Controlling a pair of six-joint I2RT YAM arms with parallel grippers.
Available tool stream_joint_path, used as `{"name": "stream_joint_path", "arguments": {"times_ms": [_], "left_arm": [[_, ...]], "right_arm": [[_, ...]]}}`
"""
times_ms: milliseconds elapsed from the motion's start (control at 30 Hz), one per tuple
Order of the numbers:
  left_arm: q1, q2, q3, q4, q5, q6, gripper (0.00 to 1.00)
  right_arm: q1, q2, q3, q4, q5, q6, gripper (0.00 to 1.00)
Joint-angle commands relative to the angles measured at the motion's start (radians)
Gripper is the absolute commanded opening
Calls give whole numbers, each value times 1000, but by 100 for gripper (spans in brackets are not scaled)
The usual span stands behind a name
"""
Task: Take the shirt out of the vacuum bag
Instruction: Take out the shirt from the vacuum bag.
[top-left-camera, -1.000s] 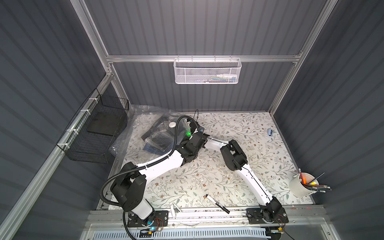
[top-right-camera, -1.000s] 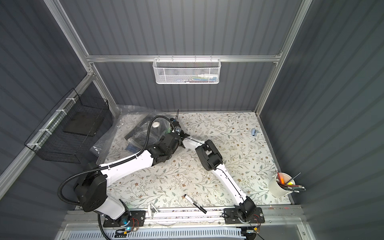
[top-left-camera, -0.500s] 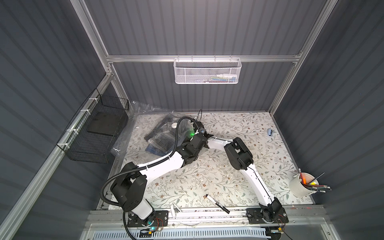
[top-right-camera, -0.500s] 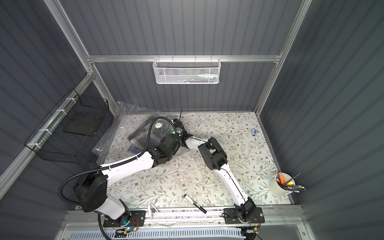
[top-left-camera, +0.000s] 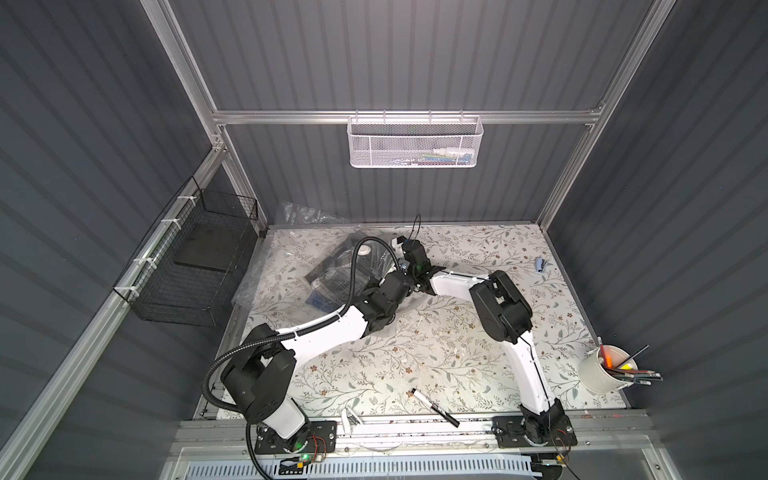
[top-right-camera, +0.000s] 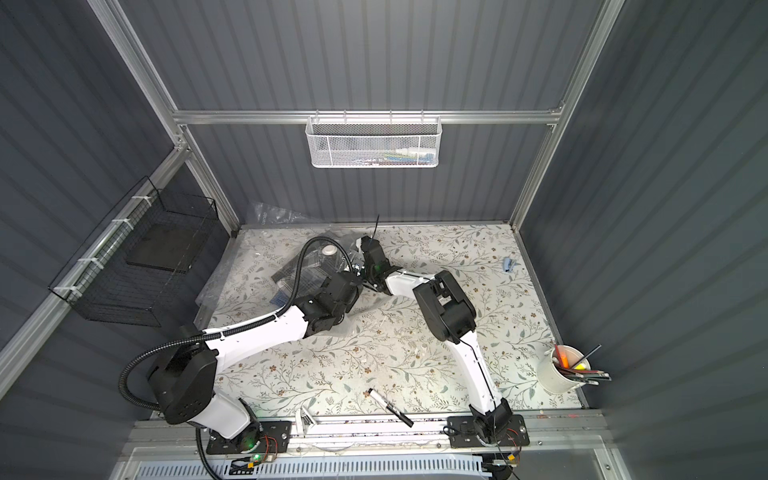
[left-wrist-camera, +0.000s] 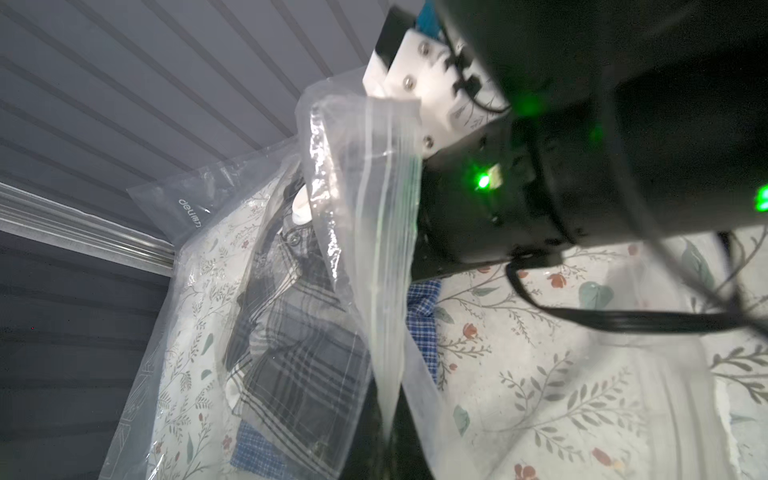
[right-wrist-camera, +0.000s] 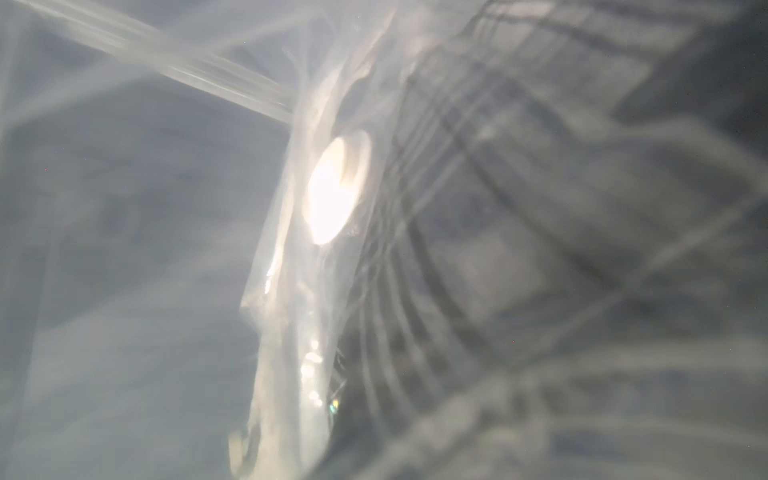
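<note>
**Both claws clamped at the bag's mouth, shirt not yet out**

At the far left, a black wire basket (top-left-camera: 199, 257) hung on the side wall. Next to it, in the back corner, clear film with grey lettering (top-left-camera: 299, 214) leaned against the wall. It was the far end of the vacuum bag.

Beside that, the rest of the bag (top-left-camera: 282, 266) lay spread over the back left of the flowered tabletop (top-left-camera: 415, 353). The grey plaid shirt (top-left-camera: 336, 270) sat crumpled inside it, under the film, just beside the round white valve cap (top-left-camera: 365, 250).

Right of the shirt, the two arms met. The left claw (top-left-camera: 402, 270) was fully closed. The left wrist view showed the ridged zip edge (left-wrist-camera: 386, 257) running down into it, so it appeared to be pinching that edge. The right claw (top-left-camera: 402, 244), just behind it, was closed too, apparently on the same strip lower down, which held a flap of film off the tabletop. The right wrist view was blurred, showing only film, the cap and plaid.

Farther right lay a black marker (top-left-camera: 434, 407) at the front edge, a small blue object (top-left-camera: 540, 264), and a white cup of pens (top-left-camera: 602, 370).

By my reading, the task was at an early stage: the mouth was gripped, but widening it and pulling the shirt out remained.
</note>
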Motion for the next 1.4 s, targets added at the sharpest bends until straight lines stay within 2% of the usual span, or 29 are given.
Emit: {"name": "stream_joint_path", "arguments": {"times_ms": [0,100,267,300,333,367,400,433,500,600,767,867,933,1000,1067,1200,1367], "left_arm": [[14,15,-12,3,13,-28,0],[16,20,-7,13,17,-22,0],[27,10,-19,12,41,-25,0],[29,10,-20,14,49,-28,5],[32,11,-14,14,60,-30,21],[33,10,-7,12,69,-30,49],[34,7,0,8,75,-30,65],[35,0,9,7,78,-28,78],[47,-27,12,5,92,-27,91],[113,-97,1,0,155,-52,95],[311,-174,-46,-9,249,-64,98],[475,-152,-44,-31,369,-119,89],[525,-132,-42,-21,411,-136,86],[547,-106,-20,-23,449,-141,86],[549,-91,2,-19,514,-137,91],[550,-101,33,-36,540,-132,99],[556,-160,61,-83,566,-101,99]], "right_arm": [[-13,-83,-36,-61,12,-76,0],[-27,-83,-50,-105,12,-80,0],[-60,-130,-150,-78,2,-62,0],[-62,-137,-157,-84,6,-70,0],[-64,-140,-162,-88,4,-75,0],[-67,-143,-166,-88,2,-78,0],[-69,-141,-167,-88,0,-78,0],[-71,-139,-168,-87,-7,-73,0],[-74,-135,-166,-74,-20,-57,0],[-76,-129,-157,-59,-33,-40,0],[-79,-123,-132,-74,-40,-44,0],[-84,-127,-132,-77,-48,-44,0],[-86,-134,-136,-77,-50,-44,0],[-87,-139,-139,-76,-51,-44,0],[-88,-139,-141,-75,-52,-48,0],[-93,-130,-146,-66,-56,-46,0],[-99,-109,-143,-46,-79,-21,0]]}}
